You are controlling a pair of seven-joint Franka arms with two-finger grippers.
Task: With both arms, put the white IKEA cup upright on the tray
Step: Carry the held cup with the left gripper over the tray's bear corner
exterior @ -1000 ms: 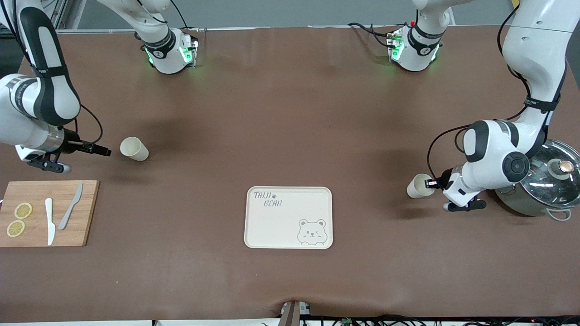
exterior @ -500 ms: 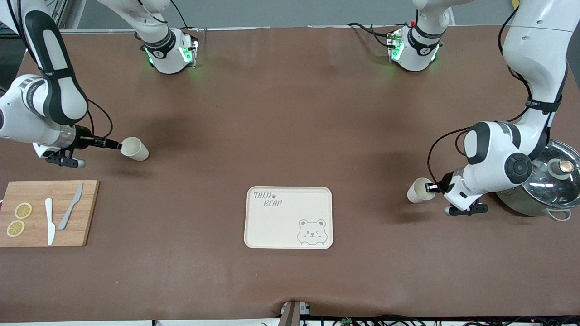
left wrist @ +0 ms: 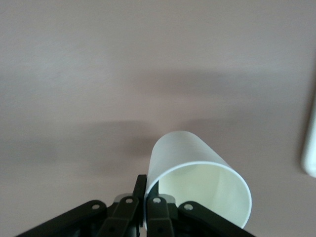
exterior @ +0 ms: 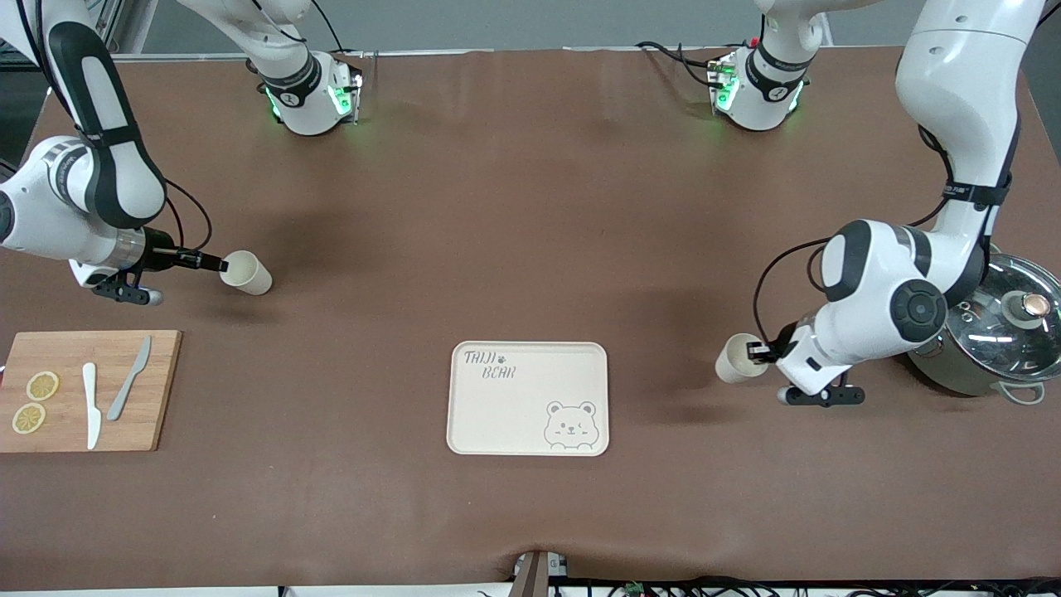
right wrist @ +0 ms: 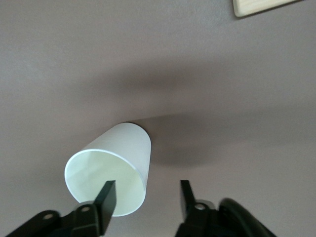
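Observation:
Two white cups show. One cup (exterior: 246, 272) stands upright on the table toward the right arm's end, farther from the front camera than the cutting board. My right gripper (exterior: 217, 264) is open at its mouth; in the right wrist view one finger (right wrist: 105, 196) is inside the cup (right wrist: 116, 160) and the other is outside, with the rim wall between them. My left gripper (exterior: 756, 353) is shut on the rim of the other cup (exterior: 733, 359) and holds it upright, between the pot and the cream tray (exterior: 497, 414). In the left wrist view, that cup (left wrist: 197, 185) is pinched by the gripper (left wrist: 148, 191).
A wooden cutting board (exterior: 124, 414) with two knives and lemon slices lies toward the right arm's end; its corner shows in the right wrist view (right wrist: 261, 6). A steel pot with a glass lid (exterior: 1003, 336) stands toward the left arm's end. The tray's edge (left wrist: 310, 153) shows in the left wrist view.
My right gripper moved up to the standing cup's mouth and now straddles its rim. My left gripper carried its cup away from the pot, toward the tray.

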